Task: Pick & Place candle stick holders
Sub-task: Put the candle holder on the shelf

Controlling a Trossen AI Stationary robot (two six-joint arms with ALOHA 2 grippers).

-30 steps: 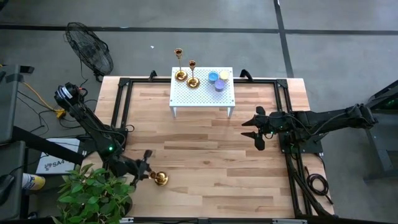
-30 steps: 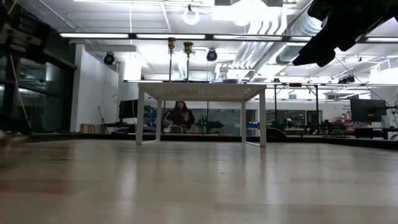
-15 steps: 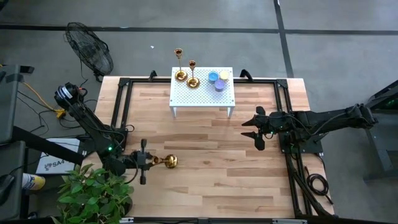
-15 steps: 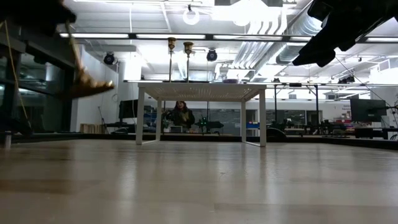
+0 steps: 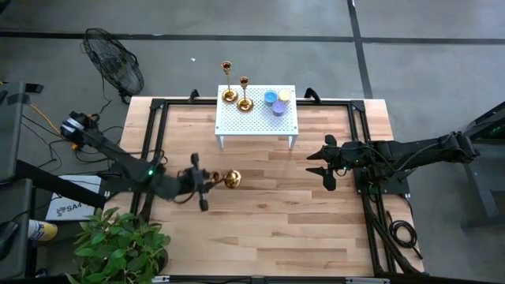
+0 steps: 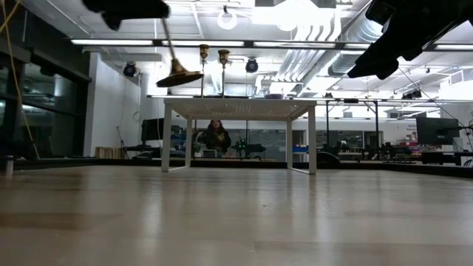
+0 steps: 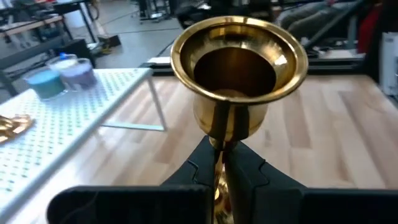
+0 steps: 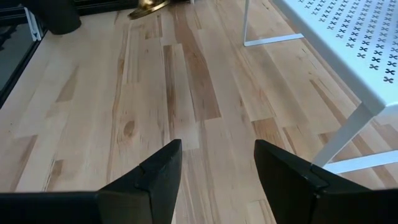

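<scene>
While the left gripper (image 5: 207, 181) hung above the pale wooden tabletop (image 5: 260, 229), its two dark fingers (image 7: 245, 171) were pressed together on the thin stem of a shiny brass candle stick holder with a round flared base (image 5: 230, 179). In the left wrist view the holder's open candle cup rose above the fingers. In the low view the same holder (image 6: 177, 74) hung clear of the tabletop, tilted, base lowermost. From overhead it lay in front of the small white perforated metal stand (image 5: 256, 122), toward the table's left half and apart from the stand's legs.

Two further brass candle stick holders stood upright at the stand's far left corner: one (image 5: 245, 98) on the perforated top, the other (image 5: 228, 88) at its very edge, so that its footing could not be made out. Three small round candles, blue, purple and yellow (image 5: 277, 101), sat clustered on the stand's right part.

The right gripper (image 5: 323, 162) waited over the table's right side, jaws spread wide and holding nothing, with bare wood showing between its fingers (image 8: 158, 177).
</scene>
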